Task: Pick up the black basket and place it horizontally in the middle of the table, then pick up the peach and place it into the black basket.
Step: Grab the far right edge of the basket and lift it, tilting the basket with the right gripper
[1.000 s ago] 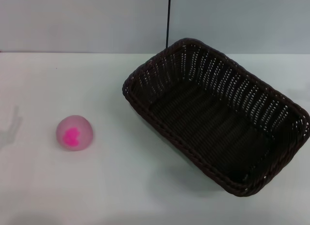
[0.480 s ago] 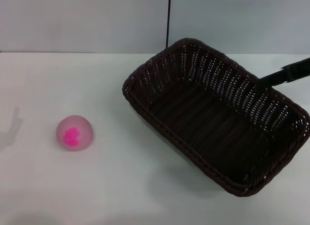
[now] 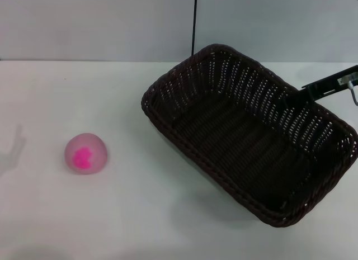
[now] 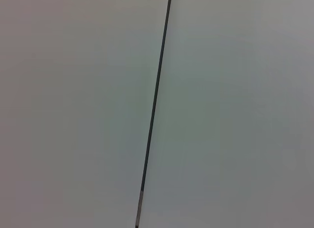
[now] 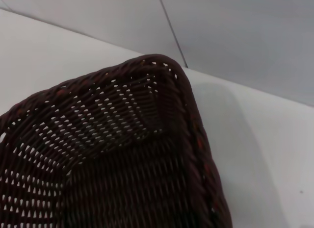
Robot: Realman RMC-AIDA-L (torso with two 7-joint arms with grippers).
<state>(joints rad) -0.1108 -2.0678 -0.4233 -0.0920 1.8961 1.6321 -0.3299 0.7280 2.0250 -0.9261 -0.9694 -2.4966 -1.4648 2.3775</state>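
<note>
The black basket (image 3: 251, 134) lies at an angle on the right half of the white table (image 3: 140, 215), open side up and empty. Its braided corner fills the right wrist view (image 5: 122, 149). The peach (image 3: 85, 153) sits on the table at the left, magenta blotch facing me, well apart from the basket. My right gripper (image 3: 306, 92) reaches in from the right edge of the head view, just at the basket's far right rim. My left gripper is out of view; its wrist view shows only the wall.
A grey wall (image 3: 100, 25) with a thin black vertical seam (image 3: 194, 22) runs behind the table's far edge. The seam also shows in the left wrist view (image 4: 154, 110). White tabletop lies between the peach and the basket.
My right gripper has come in from the right edge and moved left toward the basket's far right rim. The basket and the peach have not moved.
</note>
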